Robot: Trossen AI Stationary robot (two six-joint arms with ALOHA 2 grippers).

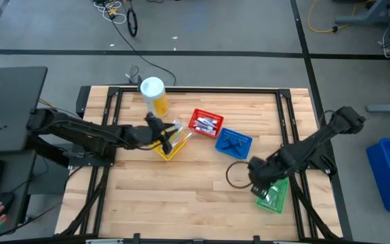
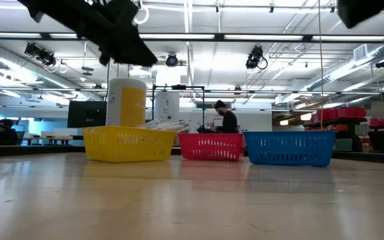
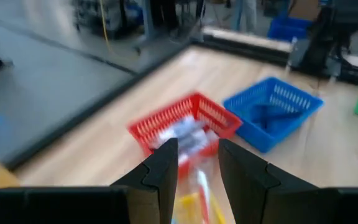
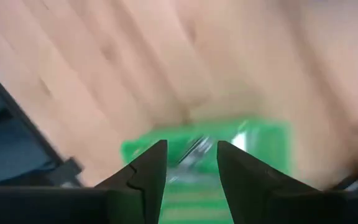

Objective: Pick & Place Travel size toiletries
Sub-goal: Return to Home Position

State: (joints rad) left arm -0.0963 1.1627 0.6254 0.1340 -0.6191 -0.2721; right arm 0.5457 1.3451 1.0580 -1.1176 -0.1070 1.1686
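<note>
Toiletries (image 1: 205,123) | left tool (image 3: 197,155) over yellow basket (image 1: 168,154) | right tool (image 4: 191,152) over green basket (image 1: 276,202) | narrow gaps

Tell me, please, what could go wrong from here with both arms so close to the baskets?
1. The left gripper hangs over the yellow basket, where pale items poke above the rim; drawing back, its open fingers could snag one.
2. The tall canister stands close beside that arm; a sideways swing might tip it.
3. The right gripper, open over the green basket, could nudge that basket when it moves off.
</note>
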